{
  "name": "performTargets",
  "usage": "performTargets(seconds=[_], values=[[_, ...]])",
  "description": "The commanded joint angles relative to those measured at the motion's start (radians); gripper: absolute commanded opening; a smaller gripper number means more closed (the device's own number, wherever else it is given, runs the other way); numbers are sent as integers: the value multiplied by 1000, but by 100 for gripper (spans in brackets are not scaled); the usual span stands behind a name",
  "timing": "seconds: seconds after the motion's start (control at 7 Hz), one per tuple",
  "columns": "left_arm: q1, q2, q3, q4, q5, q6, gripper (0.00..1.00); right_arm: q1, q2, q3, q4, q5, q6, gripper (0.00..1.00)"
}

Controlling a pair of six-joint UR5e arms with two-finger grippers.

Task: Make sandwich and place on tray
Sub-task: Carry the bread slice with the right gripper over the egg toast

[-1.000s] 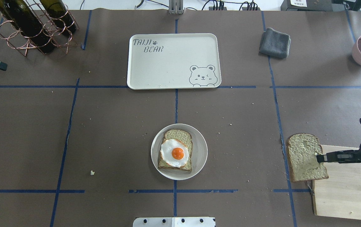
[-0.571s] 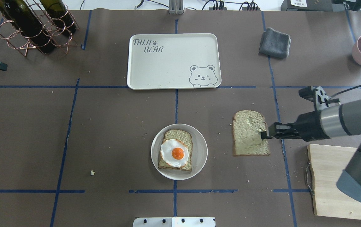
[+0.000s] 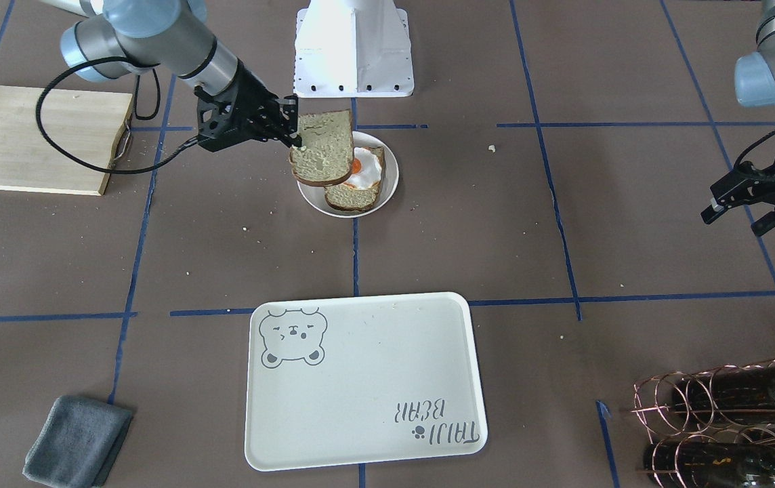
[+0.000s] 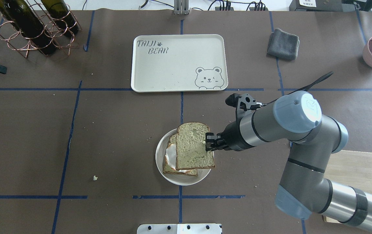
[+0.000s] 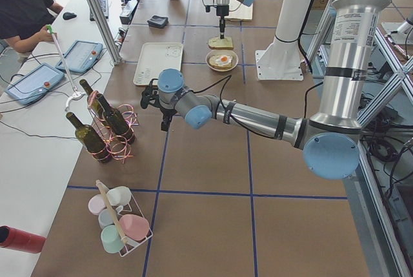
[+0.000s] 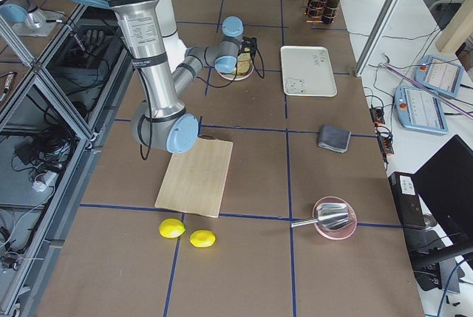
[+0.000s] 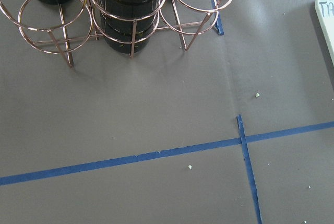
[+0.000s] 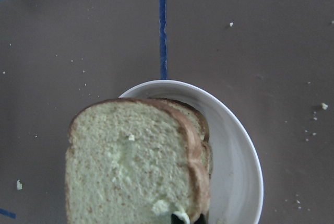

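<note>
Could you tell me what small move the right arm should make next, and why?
Probably nudge the top slice a little toward the robot's left, then lower it. The right gripper holds it by one edge, raised above the plate, and it seems offset to the right of the bottom slice and egg, which peek out on the other side.

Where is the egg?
In the overhead view, the egg sits on the bottom bread in the plate at mid-table, mostly hidden under the slice that the right end effector holds over it.
</note>
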Motion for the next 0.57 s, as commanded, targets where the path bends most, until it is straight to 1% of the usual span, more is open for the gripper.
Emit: performTargets(seconds=[0.0, 0.43], values=[[-1, 1, -2, 0, 0, -2, 100, -38, 72, -87, -15, -43, 1, 0], [-1, 1, -6, 1, 0, -2, 100, -36, 72, -101, -16, -48, 0, 0]])
